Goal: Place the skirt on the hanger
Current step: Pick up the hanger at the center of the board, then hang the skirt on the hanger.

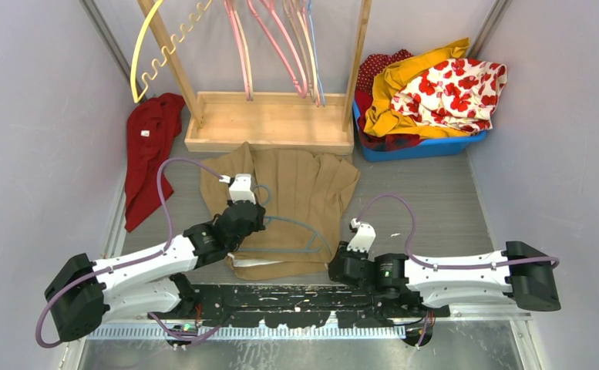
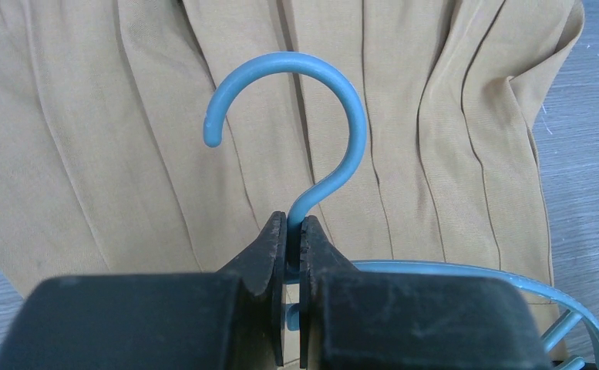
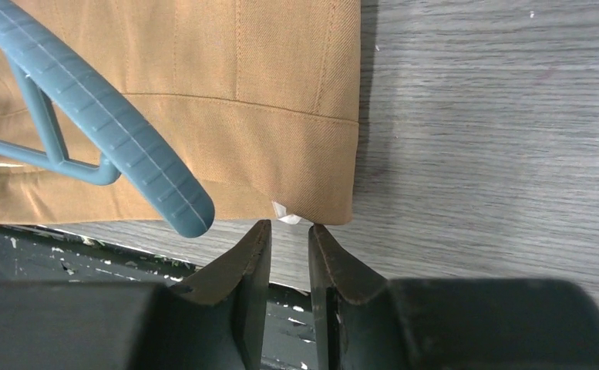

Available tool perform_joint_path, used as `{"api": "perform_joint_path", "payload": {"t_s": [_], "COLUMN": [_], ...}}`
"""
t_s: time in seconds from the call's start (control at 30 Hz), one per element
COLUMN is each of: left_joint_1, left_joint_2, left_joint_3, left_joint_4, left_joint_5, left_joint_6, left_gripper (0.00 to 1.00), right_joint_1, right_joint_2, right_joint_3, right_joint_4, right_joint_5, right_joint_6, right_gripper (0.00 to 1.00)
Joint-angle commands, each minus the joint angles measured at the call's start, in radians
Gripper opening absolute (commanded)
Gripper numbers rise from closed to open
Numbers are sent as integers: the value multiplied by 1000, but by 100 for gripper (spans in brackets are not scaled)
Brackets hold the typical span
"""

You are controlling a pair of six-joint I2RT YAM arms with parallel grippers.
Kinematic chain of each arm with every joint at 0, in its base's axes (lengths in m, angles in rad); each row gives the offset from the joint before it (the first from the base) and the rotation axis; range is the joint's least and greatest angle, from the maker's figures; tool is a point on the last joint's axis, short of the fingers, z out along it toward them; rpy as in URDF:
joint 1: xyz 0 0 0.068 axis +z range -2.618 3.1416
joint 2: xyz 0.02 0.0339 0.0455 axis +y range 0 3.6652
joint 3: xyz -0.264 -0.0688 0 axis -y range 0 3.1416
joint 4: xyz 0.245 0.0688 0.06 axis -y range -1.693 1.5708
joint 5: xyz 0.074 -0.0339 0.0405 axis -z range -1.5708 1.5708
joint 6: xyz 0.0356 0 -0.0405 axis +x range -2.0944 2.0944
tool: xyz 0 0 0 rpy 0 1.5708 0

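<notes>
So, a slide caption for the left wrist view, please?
Left gripper pinches the blue hanger over the tan skirt.

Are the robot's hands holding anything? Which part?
The left gripper pinches the hanger by its neck, just under the hook. The right gripper holds nothing; its jaws stand slightly apart near the skirt's corner.

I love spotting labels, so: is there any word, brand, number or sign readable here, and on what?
No readable text anywhere.
White tag on the red garment: too small to read.
White label peeking from the tan skirt at its corner: only a sliver shows, nothing legible.
</notes>
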Motion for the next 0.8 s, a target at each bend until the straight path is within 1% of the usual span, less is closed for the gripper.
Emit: {"api": "perform_joint_path", "payload": {"t_s": [0.0,0.13,0.53,0.7,0.77], "left_joint_1": [-5,-7,-12,-12,-15], "left_joint_2": [-31,-30,-50,-55,-56], "left_joint_3": [-6,-5,-17,-21,-22], "left_joint_4": [74,74,81,84,84], "left_joint_5": [-54,-56,-67,-70,-70], "left_joint_6": [-2,-1,1,-1,-1], "left_gripper": [0,0,0,0,0], "right_joint_1": [4,4,3,1,1], "right_joint_2": [24,54,98,137,152], "right_joint_3": [10,13,20,30,29], "right_joint_4": [35,48,71,92,104], "right_joint_5": [69,64,82,84,80], "right_joint_6": [35,36,38,32,31], "right_gripper": [29,27,25,22,19]}}
